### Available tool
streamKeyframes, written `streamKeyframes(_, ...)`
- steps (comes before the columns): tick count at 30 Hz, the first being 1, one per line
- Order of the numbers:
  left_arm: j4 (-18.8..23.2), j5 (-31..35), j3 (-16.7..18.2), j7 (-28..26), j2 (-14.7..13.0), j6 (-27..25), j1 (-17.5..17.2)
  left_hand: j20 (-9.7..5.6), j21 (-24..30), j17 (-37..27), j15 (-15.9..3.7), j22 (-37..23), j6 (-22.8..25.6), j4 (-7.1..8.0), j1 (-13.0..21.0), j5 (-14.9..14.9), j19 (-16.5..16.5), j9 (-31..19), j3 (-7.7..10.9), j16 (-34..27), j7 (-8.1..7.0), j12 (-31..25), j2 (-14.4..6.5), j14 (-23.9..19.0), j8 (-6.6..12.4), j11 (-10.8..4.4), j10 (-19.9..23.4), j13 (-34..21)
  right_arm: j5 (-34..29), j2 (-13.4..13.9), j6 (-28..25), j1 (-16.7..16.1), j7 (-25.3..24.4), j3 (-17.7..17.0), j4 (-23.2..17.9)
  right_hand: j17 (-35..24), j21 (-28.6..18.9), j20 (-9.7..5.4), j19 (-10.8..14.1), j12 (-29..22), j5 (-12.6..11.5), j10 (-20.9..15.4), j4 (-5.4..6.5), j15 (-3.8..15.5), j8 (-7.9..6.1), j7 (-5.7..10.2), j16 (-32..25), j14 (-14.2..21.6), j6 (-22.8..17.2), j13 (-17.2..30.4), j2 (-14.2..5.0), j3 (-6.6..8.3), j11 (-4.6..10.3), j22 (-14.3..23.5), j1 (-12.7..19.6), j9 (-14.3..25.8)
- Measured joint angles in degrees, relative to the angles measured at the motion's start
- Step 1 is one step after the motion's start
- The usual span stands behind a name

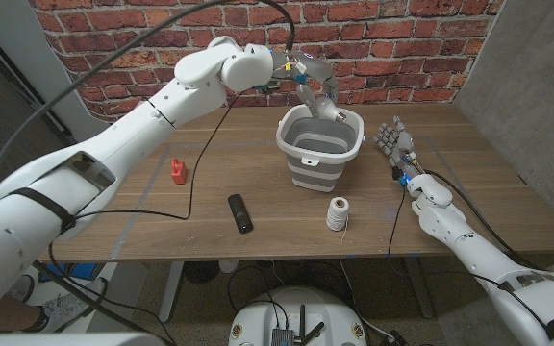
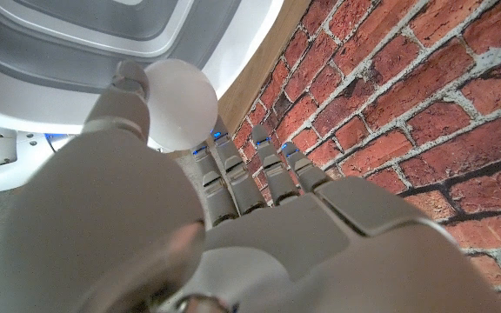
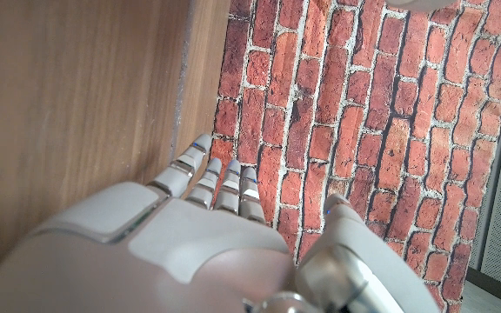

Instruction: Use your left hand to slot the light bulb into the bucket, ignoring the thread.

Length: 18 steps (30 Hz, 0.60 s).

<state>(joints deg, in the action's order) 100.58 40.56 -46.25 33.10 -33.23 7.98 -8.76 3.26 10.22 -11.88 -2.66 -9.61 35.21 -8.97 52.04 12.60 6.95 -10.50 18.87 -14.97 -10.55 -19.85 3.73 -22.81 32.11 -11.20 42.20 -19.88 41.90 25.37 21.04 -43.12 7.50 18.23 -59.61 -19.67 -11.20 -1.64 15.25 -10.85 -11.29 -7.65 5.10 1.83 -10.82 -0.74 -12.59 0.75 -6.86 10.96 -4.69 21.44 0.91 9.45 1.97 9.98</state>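
L arm reaches in from the near left and across the table [image 1: 142, 207], passing above the small red item [image 1: 177, 172] and the black remote-like bar [image 1: 240, 212], neither of which matters here. L hand [image 1: 315, 88] hangs over the back rim of the bucket [image 1: 321, 144], a grey-and-white collapsible one standing upright near the table's middle. In the left wrist view the light bulb [image 2: 179, 104] is a white globe pinched between the thumb and the fingers [image 2: 233, 178], with the bucket's stepped inside showing just beyond it, so the bulb looks to be already over the opening or right at its edge. Step in hand, I'd say, is the drop itself. To do it well: bring the hand a bit more toward the bucket's centre so the globe clears the rim, lower it w/ the wrist kept steady, then ease thumb and fingers apart slowly rather than flick, since glass falling far onto hard plastic could crack or bounce out. Don't nudge the bucket wall; it's light and may slide. Spool of thread [image 1: 338, 213] stands in front of the bucket, well apart from it; leave it be. R hand [image 1: 394, 144] waits at the far right, standing on edge, fingers straight and close together, holding nothing.
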Motion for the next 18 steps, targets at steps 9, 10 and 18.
streamKeyframes(9, -1.87, -1.16, -1.39, 0.68, 0.51, -0.54, -0.02, -0.3, 0.0, 0.0, 0.02, 0.0, 0.01, -0.15, 0.0, -0.01, -0.3, -0.01, -0.15, 0.45, 0.0, 0.22, 0.0, 0.01, -0.63, -0.01, 0.01, -0.05, 0.02, 0.01, -0.04, 0.08, -0.02, 0.0, 0.33, 0.0, 0.0, 0.0, 0.0, 0.0, 0.0, 0.0, 0.1, 0.0, 0.0, 0.0, 0.0, 0.0, 0.01, 0.0, 0.0, -0.1, 0.0, 0.0, 0.0, 0.0)
streamKeyframes(10, -2.07, -1.19, -1.55, 0.68, 0.56, -0.61, -0.02, -0.3, 0.0, 0.0, 0.22, 0.0, 0.01, -0.15, 0.0, -0.01, -0.3, -0.01, -0.15, 0.45, 0.0, 0.22, 0.0, 0.22, -0.67, -0.01, 0.01, -0.06, 0.02, 0.01, -0.04, 0.15, -0.01, -0.01, 0.41, 0.0, 0.0, 0.0, 0.0, 0.0, 0.0, 0.0, 0.18, 0.0, 0.0, -0.1, 0.0, 0.0, -0.09, 0.0, 0.0, -0.18, 0.0, 0.0, 0.0, 0.0)
streamKeyframes(18, -3.37, -0.95, -2.88, 0.39, 0.86, -0.67, -0.02, -0.6, 0.0, 0.17, 0.0, 0.0, 0.67, 0.1, 0.0, -0.02, -0.6, -0.01, -0.4, 0.85, -0.07, 0.46, 0.0, 1.24, -1.32, -0.31, -0.3, -3.27, 0.05, -0.06, -0.04, 0.33, 0.12, -0.03, 0.79, -0.01, 0.0, 0.31, 0.31, 0.0, 0.0, 0.0, 0.24, 0.0, 0.0, -0.2, 0.0, 0.0, -0.19, 0.0, 0.0, -0.24, 0.0, 0.0, 0.0, 0.0)
